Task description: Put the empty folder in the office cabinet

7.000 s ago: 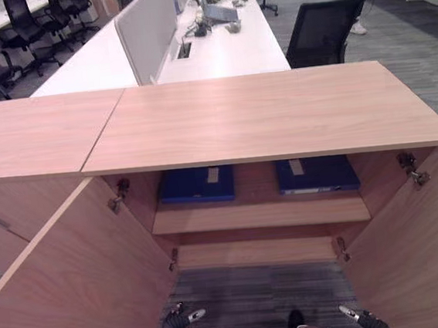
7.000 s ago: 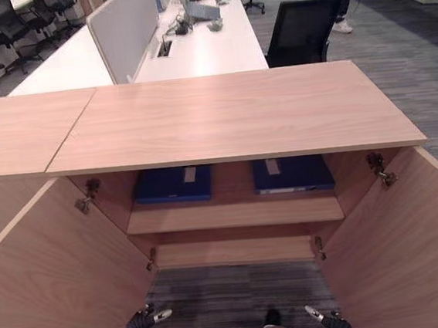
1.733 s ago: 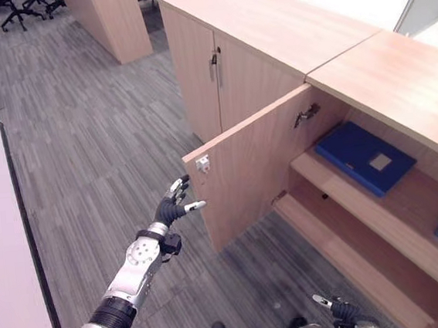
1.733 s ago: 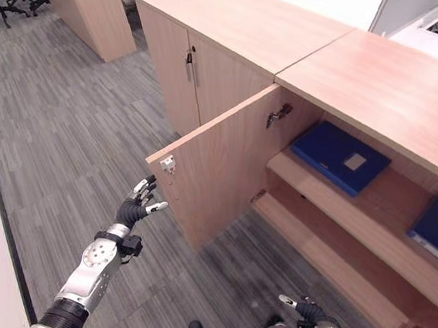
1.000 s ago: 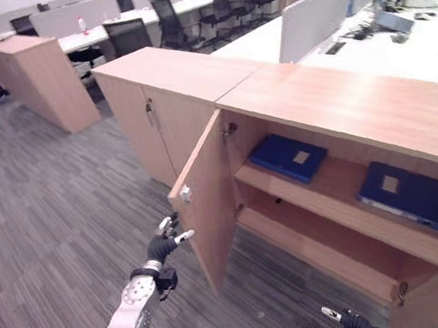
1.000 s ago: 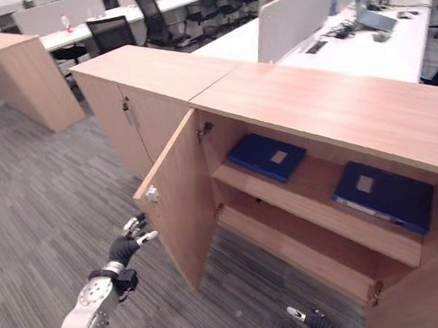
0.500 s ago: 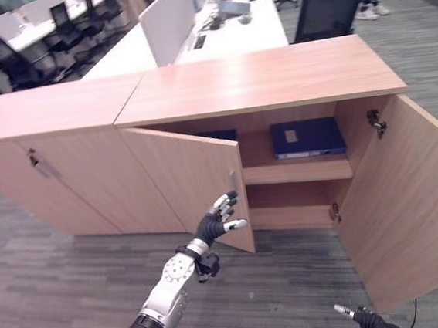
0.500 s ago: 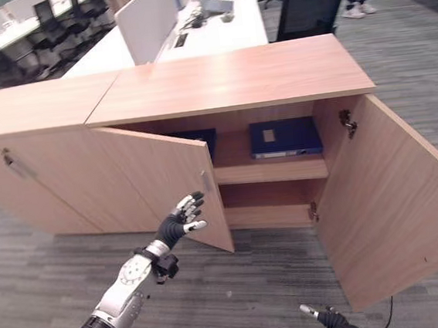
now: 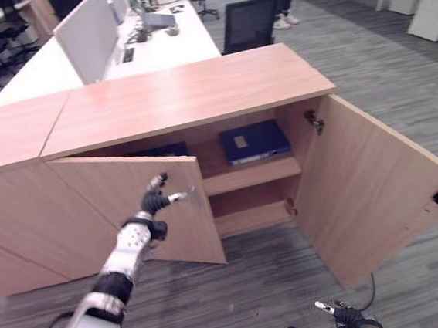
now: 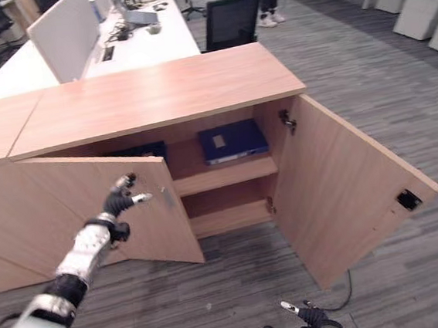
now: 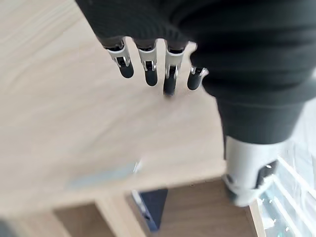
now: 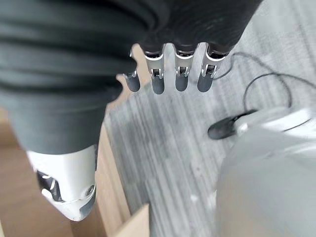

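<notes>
A blue folder (image 9: 253, 141) lies flat on the upper shelf of the office cabinet (image 9: 189, 97), right of centre in the head views, with a second dark blue folder (image 9: 162, 151) partly hidden behind the left door (image 9: 153, 209) further left on the same shelf. So the task's thing appears to sit inside the cabinet already, and what remains looks like shutting the doors. The folder looks stiff, flat and light, with a smooth cover that may slip; if it needed shifting, its front edge at the shelf lip would be the sensible place to pinch.

The left hand (image 9: 159, 198) is raised at the centre left of the frame against the outer face of the left door, close to its free edge. Its fingers (image 11: 148, 71) are straight and loosely spread, grasping nothing, with the tips at or just off the wood panel. The right door (image 9: 369, 196) stands wide open at the right. The right hand (image 9: 344, 314) hangs low at the bottom edge over the grey carpet (image 9: 247, 293), fingers (image 12: 178, 79) extended and relaxed, empty.
</notes>
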